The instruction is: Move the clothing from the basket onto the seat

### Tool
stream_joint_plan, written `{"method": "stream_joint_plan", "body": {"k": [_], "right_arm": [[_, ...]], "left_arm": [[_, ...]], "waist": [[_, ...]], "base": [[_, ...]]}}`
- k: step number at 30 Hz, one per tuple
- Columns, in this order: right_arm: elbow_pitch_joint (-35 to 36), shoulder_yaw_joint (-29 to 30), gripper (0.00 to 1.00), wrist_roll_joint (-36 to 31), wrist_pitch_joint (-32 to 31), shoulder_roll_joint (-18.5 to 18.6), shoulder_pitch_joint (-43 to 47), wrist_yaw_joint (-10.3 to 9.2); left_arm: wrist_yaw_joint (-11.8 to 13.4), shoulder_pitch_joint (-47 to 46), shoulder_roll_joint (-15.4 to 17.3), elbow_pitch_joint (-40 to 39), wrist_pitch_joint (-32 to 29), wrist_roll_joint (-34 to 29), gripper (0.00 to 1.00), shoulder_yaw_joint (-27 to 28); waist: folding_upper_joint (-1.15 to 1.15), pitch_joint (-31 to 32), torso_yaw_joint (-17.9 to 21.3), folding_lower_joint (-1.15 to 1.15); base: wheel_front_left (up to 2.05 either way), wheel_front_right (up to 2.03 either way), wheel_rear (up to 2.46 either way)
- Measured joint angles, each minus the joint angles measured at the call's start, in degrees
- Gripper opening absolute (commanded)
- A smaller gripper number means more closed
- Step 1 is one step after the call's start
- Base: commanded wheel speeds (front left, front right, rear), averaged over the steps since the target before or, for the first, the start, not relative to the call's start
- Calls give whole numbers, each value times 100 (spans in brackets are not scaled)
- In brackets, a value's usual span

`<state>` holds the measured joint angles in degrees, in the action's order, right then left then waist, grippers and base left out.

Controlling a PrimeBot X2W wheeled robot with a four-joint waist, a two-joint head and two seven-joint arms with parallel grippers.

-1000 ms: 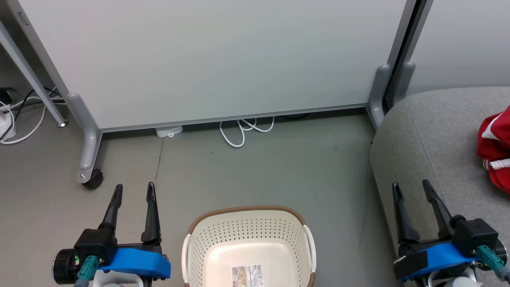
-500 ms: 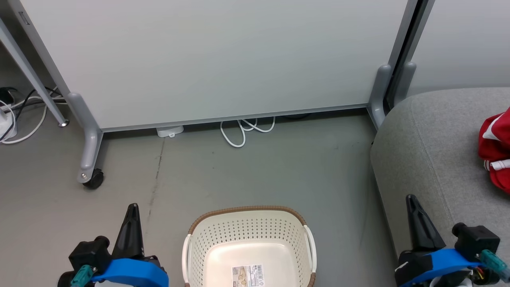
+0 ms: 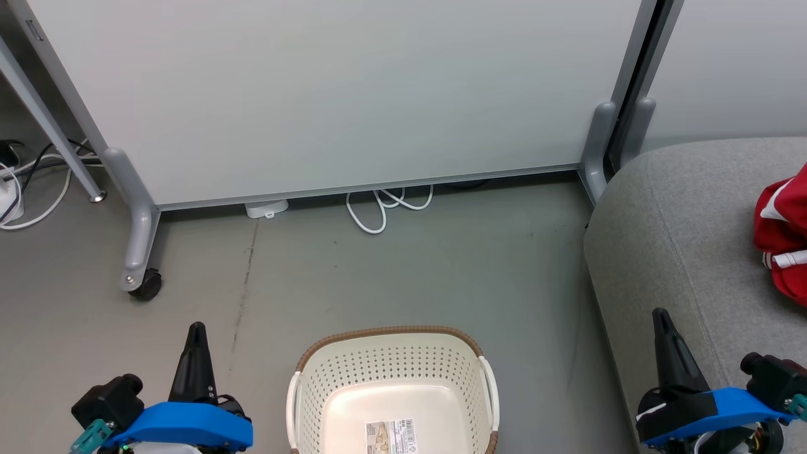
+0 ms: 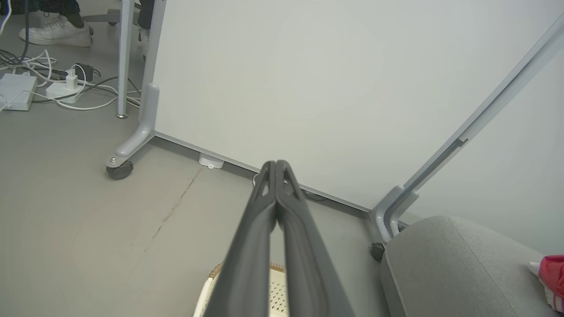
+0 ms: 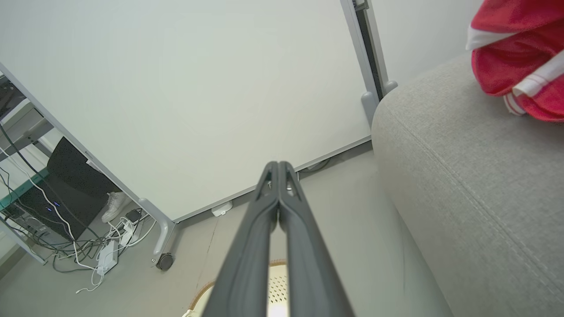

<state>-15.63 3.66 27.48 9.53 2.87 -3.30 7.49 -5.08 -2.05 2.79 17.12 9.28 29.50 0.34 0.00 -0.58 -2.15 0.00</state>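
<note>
— Looking into the basket [image 3: 391, 360], I see nothing red in it: a bare cream bottom, a barcode label [image 3: 391, 436] and perforated walls. Its near end runs out of sight, mind.

— So where's the clothing [image 3: 780, 234]?

— Off to the basket's right, up on the seat [image 3: 668, 252], well apart from the basket. It's a crumpled red heap, soft and folded over itself, with white stripes and a white ribbed band showing. It's cut off at the edge of what I can see, so I can't tell whether that's one garment or two.

— Then the job's about finished?

— I'd judge so, or near it. What I can see of the basket is bare, and red cloth lies on the grey seat. The only thing left would be anything hiding in the basket's near end, and I can't rule that out.

— And the arms?

— The left gripper [image 3: 197, 328] hangs over the floor [image 3: 403, 277] just left of the basket, its fingers pressed flat together with nothing between them. The right gripper [image 3: 660, 315] is on the basket's other side, over the seat's front corner and short of the clothing. Its fingers are likewise tight together and empty.

— Nothing being carried, then.

— Nothing. Both sit low, either side of the basket, pointing towards the white partition [image 3: 328, 94] behind it.
</note>
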Motion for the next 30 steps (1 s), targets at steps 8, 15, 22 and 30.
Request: {"method": "stream_joint_plan", "body": {"k": [8,15,22,30], "right_arm": [[20,29,0,751,-190,0,-9,0],[30,51,0,1351,-333,-1,-25,-1],[44,74,0,1900,-477,-1,-38,-1],[57,104,0,2508,-620,-1,-63,-1]], "left_arm": [[-35,-28,0,-34,-174,728,0,71],[-52,-62,0,-59,-326,1303,0,118],[-59,-81,0,-89,-467,1856,0,176],[-97,-140,0,-118,-613,2428,0,244]], "waist": [[0,3,16,0],[0,6,30,0],[0,8,45,0],[0,11,61,0]], "base": [[0,0,0],[0,0,0],[0,0,0],[0,0,0]]}}
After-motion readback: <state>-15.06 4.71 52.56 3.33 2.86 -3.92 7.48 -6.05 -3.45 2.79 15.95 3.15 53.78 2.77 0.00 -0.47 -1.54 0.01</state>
